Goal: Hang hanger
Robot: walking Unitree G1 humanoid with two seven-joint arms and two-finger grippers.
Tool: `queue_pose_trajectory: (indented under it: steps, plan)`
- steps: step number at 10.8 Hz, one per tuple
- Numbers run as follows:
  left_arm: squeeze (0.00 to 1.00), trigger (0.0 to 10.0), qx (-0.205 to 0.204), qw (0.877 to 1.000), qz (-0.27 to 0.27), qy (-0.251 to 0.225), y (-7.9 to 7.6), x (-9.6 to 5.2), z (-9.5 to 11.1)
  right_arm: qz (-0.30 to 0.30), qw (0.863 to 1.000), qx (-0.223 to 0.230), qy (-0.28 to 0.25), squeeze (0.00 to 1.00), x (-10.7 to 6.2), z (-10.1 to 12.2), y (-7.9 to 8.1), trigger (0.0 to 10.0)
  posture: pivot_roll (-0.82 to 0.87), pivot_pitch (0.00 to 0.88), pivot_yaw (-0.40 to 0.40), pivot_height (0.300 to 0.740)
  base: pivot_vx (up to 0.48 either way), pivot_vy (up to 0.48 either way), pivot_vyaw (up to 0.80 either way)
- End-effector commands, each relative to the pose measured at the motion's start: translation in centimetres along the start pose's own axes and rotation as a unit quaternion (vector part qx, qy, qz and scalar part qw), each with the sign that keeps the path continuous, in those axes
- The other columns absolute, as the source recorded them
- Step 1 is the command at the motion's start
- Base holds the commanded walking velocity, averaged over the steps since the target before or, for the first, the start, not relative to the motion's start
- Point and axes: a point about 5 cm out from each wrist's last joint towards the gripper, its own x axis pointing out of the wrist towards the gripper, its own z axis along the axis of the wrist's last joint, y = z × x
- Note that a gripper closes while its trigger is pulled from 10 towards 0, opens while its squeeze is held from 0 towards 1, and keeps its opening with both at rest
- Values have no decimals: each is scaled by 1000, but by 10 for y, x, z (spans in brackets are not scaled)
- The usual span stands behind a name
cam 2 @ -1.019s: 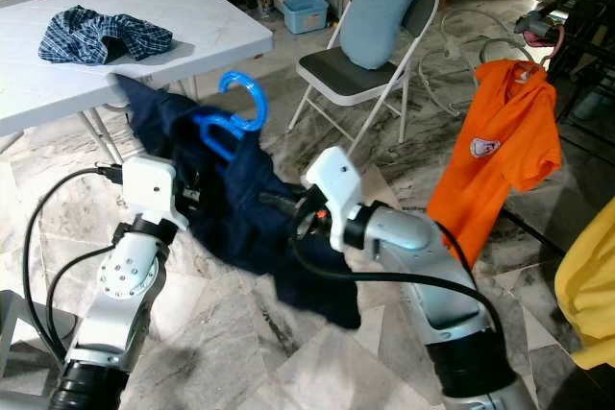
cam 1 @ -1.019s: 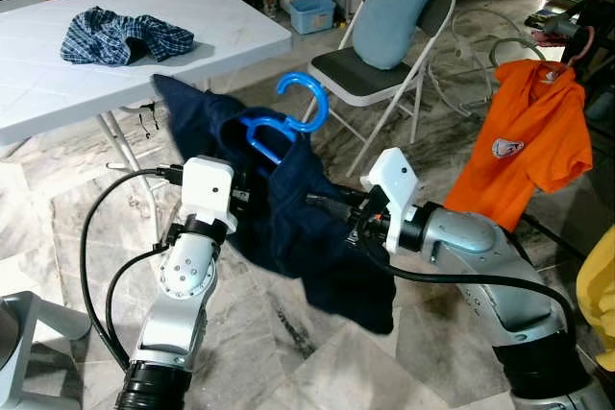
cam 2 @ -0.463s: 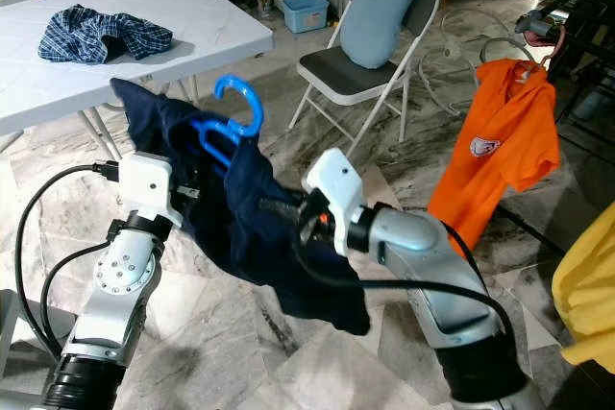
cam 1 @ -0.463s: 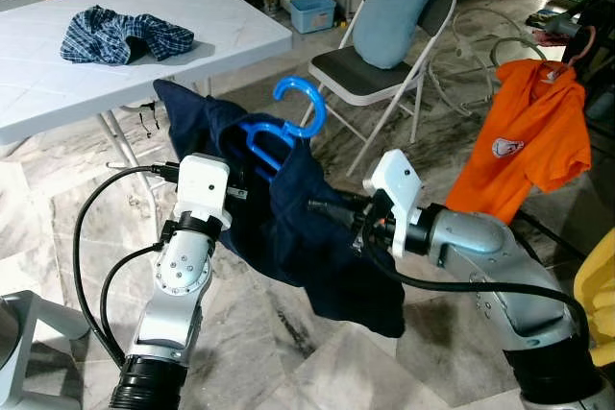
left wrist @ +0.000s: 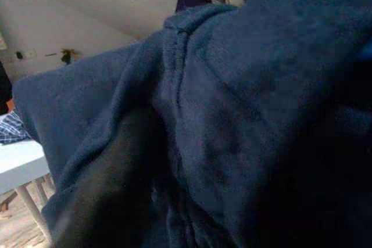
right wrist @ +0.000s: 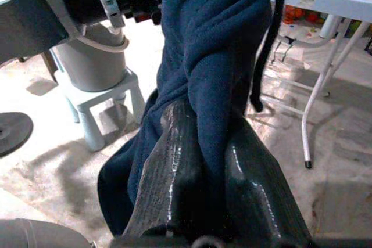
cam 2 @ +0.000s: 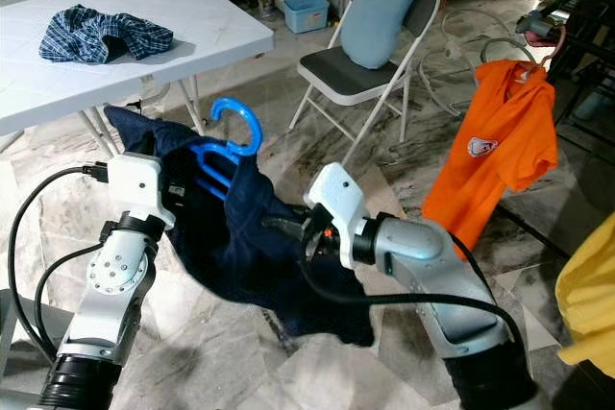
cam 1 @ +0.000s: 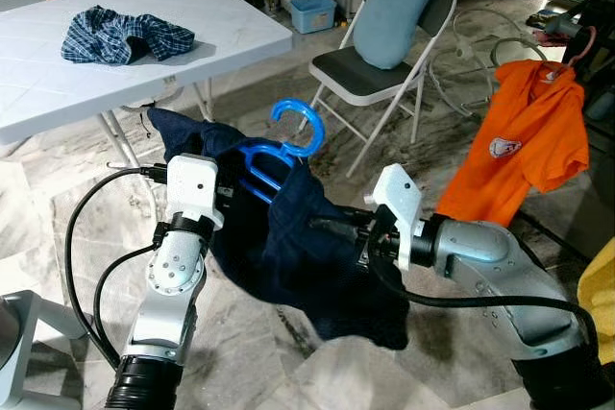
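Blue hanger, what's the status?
Blue hanger inside navy garment, hook up. Right gripper fingers shut on garment. Left gripper buried in cloth. Folding chair ahead.

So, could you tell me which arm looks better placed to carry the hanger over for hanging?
Probably the right gripper: it's on the side where the other clothes hang. The right gripper is clamped lower on the navy garment.
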Motion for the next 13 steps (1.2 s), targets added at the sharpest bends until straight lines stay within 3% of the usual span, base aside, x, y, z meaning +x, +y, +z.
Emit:
queue_pose_trajectory:
  steps: [1,8,13]
  plan:
    - [0,0,-5,1000,1,7,3,2,-1,9,999,-26,-17,0,0,10,3,10000,-61,88,23,740,0,0,0]
    - [0,0,-43,999,-3,17,4,-2,-3,-44,997,-54,-30,0,10,15,-8,10000,-47,79,15,740,0,0,0]
    - [0,0,-39,999,9,25,11,-1,-6,-46,997,-60,-24,0,8,13,-9,10000,-52,84,18,740,0,0,0]
